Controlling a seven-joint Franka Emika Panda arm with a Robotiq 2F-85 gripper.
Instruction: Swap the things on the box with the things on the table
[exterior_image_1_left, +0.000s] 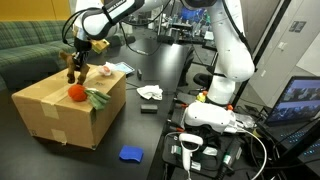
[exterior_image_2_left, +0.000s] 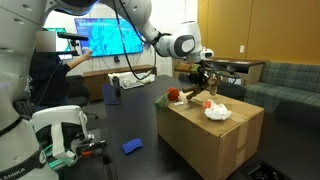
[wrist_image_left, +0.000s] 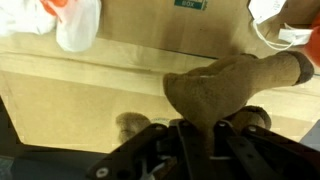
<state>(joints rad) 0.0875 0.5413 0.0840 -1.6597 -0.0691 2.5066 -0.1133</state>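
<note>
Box: left on the table, its top bearing an orange ball (swap evidently unfinished).
Gripper: clenched on a brown plush toy, held over the box, likely for transfer.
White crumpled item: right, on the table, awaiting its turn.

Plain tan cardboard box. Glossy black table. Orange ball, green leafy piece and white crumpled item. Bright blue pad. Brown fuzzy plush toy. Black pincer, white arm. Sofa: green, plaid pattern. Monitor: screen mostly blue.
</note>
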